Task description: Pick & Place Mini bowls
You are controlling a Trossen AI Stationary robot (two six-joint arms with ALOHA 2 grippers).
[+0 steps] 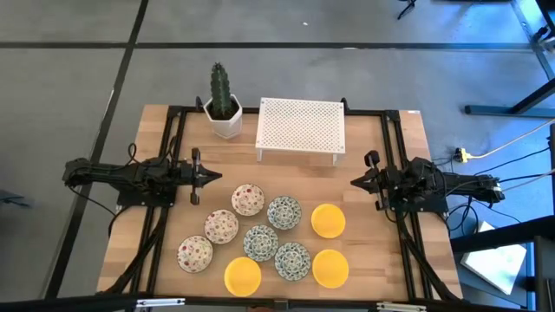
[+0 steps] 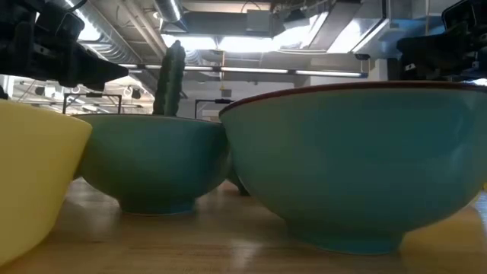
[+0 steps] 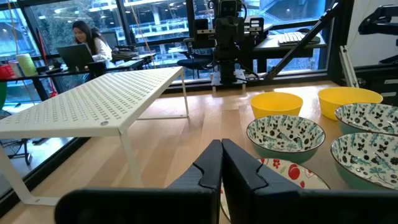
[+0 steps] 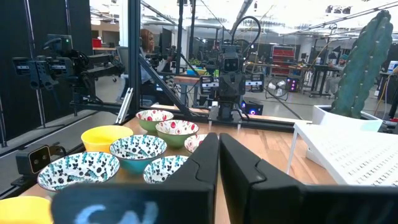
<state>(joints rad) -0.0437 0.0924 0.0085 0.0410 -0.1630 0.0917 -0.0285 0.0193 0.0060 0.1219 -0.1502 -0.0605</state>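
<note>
Nine mini bowls sit upright on their bases on the near half of the wooden table. Three are white with red specks [image 1: 247,199], [image 1: 221,226], [image 1: 195,254]. Three have a blue-green pattern [image 1: 284,212], [image 1: 260,242], [image 1: 292,260]. Three are plain yellow [image 1: 328,220], [image 1: 329,268], [image 1: 242,276]. My left gripper [image 1: 211,176] is shut and hovers left of and just beyond the bowls, pointing right. My right gripper [image 1: 354,182] is shut, to the bowls' right, pointing left. In the wrist views the shut left fingers [image 3: 221,163] and right fingers [image 4: 219,155] hold nothing.
A white perforated rack [image 1: 301,128] stands on legs at the table's far middle. A cactus in a white pot [image 1: 224,106] stands to its left. Bare wood lies between the rack and the bowls. A person sits at a desk beyond the table [image 3: 84,38].
</note>
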